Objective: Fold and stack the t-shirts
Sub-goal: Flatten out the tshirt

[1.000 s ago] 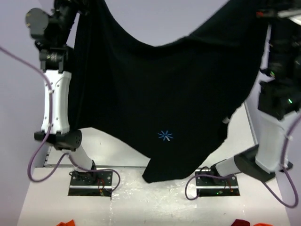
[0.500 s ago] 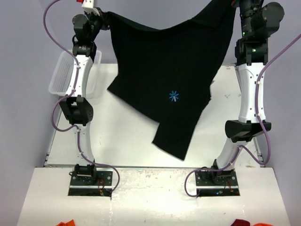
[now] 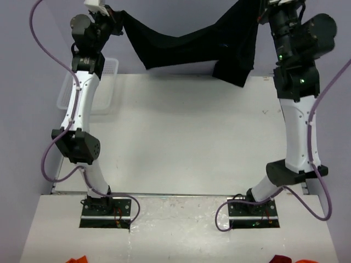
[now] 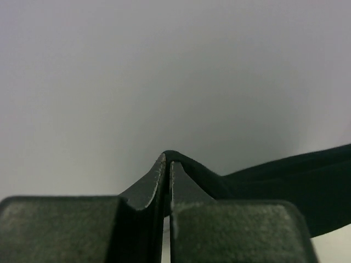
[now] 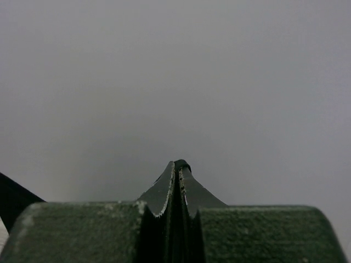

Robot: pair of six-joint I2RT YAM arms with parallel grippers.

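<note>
One black t-shirt (image 3: 192, 44) hangs stretched between my two raised grippers above the far edge of the table (image 3: 181, 137), sagging in the middle, with a longer fold drooping at the right (image 3: 236, 68). My left gripper (image 3: 117, 16) is shut on the shirt's left end. In the left wrist view its fingertips (image 4: 166, 160) pinch a black fold, and the t-shirt (image 4: 290, 189) trails off to the right. My right gripper (image 3: 263, 10) is shut on the right end. In the right wrist view a small bit of cloth sticks out between the closed tips (image 5: 179, 164).
A white mesh basket (image 3: 107, 82) stands at the table's far left, partly behind the left arm. Red cloth bits (image 3: 77, 259) (image 3: 285, 259) peek in at the near bottom edge. Purple cables loop beside both arm bases.
Both arms have reached out toward the far side of the table, carrying the shirt away from the camera. The shirt hung higher over the table before and now hangs lower at the far edge.
</note>
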